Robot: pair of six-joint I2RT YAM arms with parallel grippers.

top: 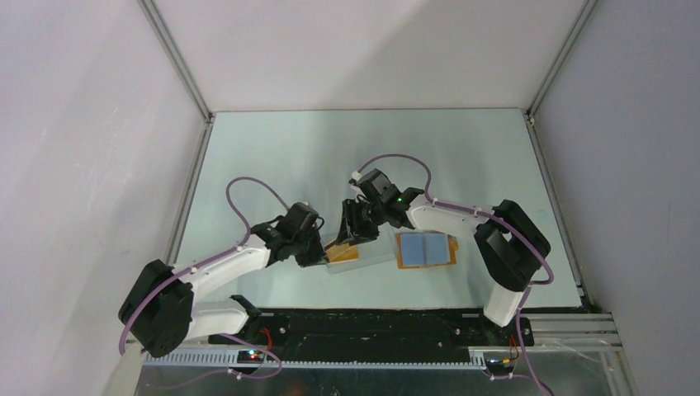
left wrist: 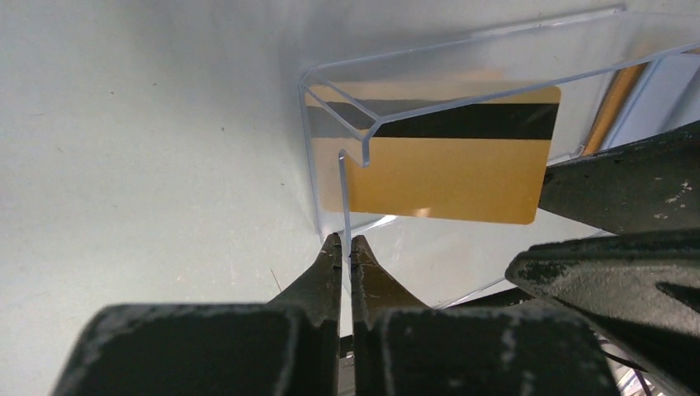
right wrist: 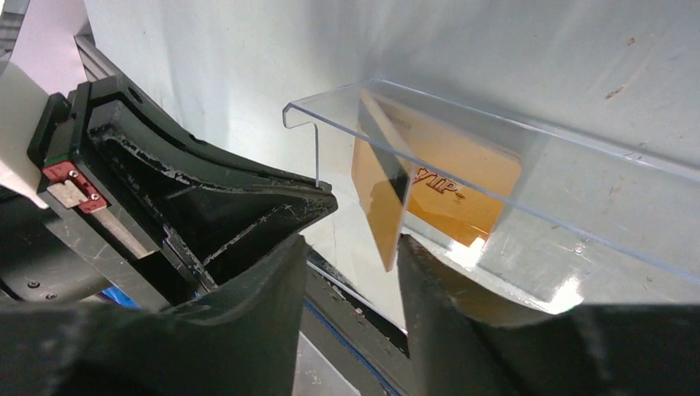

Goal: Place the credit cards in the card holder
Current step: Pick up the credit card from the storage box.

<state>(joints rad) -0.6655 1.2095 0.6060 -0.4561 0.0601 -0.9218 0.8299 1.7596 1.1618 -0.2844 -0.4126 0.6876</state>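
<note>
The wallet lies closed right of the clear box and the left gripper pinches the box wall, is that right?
No. The wallet lies open, blue-grey pockets up, as the top view shows. It is right of the clear box, and the left gripper does pinch the box wall.

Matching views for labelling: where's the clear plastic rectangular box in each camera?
Top external: clear plastic rectangular box just below centre.
Left wrist: upper right, running off the right edge.
Right wrist: from upper centre across to the right edge.
Shared landmark: the golden-orange card inside it.
</note>
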